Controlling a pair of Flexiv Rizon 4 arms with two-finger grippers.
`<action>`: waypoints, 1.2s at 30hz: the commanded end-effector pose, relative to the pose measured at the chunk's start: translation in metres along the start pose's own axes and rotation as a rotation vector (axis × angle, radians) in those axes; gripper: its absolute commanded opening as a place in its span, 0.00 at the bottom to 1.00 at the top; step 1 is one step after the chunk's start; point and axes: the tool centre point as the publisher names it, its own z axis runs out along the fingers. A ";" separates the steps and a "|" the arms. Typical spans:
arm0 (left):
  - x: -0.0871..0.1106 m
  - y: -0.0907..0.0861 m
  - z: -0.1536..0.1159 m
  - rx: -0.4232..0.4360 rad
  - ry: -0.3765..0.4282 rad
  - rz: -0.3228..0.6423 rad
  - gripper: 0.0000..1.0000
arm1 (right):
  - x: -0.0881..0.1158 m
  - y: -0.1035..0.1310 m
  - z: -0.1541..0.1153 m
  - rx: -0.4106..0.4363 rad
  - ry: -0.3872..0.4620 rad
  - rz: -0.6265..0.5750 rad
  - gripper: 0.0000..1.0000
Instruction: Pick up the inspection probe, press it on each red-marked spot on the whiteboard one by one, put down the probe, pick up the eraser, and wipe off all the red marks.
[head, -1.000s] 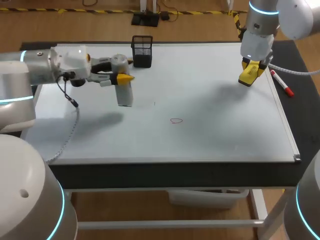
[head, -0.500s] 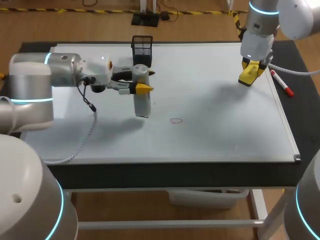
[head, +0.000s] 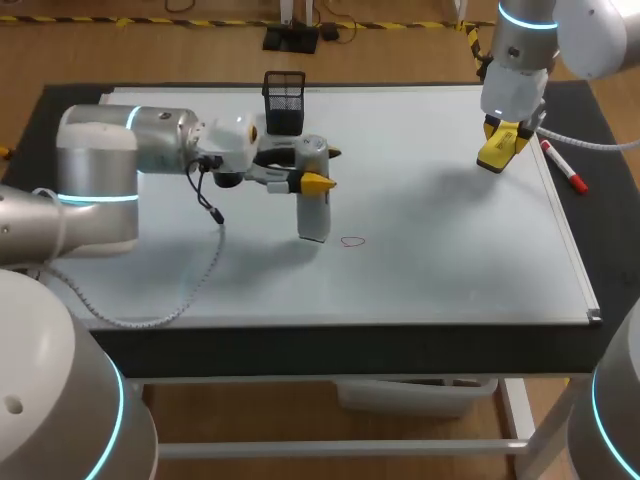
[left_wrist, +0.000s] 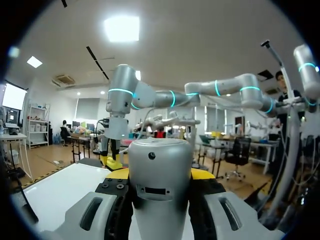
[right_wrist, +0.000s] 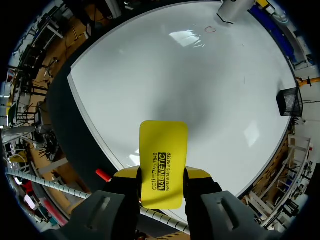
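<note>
Inspection probe (head: 313, 205), a grey cylinder with a rounded top, upright over the white rectangular whiteboard (head: 430, 260) in the head view. Clamped near its top between the two yellow-tipped fingers of the left gripper (head: 325, 168), which comes in level from the left. Lower end just beside the small red mark (head: 352, 241), on that mark's left; touching the board or not, impossible to tell. Behind it, near the far edge, a black mesh pen holder (head: 284, 100). Over the far right corner, the right gripper (head: 497, 150), pointing down and closed on a yellow rectangular eraser (head: 492, 160) (hard to separate from the yellow tips here). Off the board's right edge, on the black table (head: 590, 120), a red marker pen (head: 563, 166).

From the left wrist: probe's rounded top (left_wrist: 161, 170) filling the space between the fingers (left_wrist: 202, 173), both pressed against its sides, spread no wider than the cylinder. Ahead, over the whiteboard (left_wrist: 60, 192), the right gripper (left_wrist: 111, 161) hanging from its arm.

From the right wrist: eraser (right_wrist: 163, 155) between the fingers (right_wrist: 127, 172), pinched along both long edges and sticking out past the tips. Under it the whiteboard (right_wrist: 175, 75); far across, the red mark (right_wrist: 210, 29) with the probe's base (right_wrist: 232, 10) close beside it. Pen holder (right_wrist: 289, 102) at the board's edge, marker pen (right_wrist: 102, 175) just beside the gripper.
</note>
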 end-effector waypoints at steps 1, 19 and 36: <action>-0.007 0.005 0.009 0.000 0.016 -0.005 0.00 | 0.000 -0.001 -0.001 0.001 0.005 -0.002 0.00; -0.008 0.014 0.043 0.023 0.061 -0.019 0.00 | 0.000 -0.001 -0.001 0.001 0.005 -0.002 0.00; -0.014 0.026 0.055 0.018 0.074 -0.021 0.00 | 0.000 -0.001 -0.001 0.001 0.005 -0.002 0.00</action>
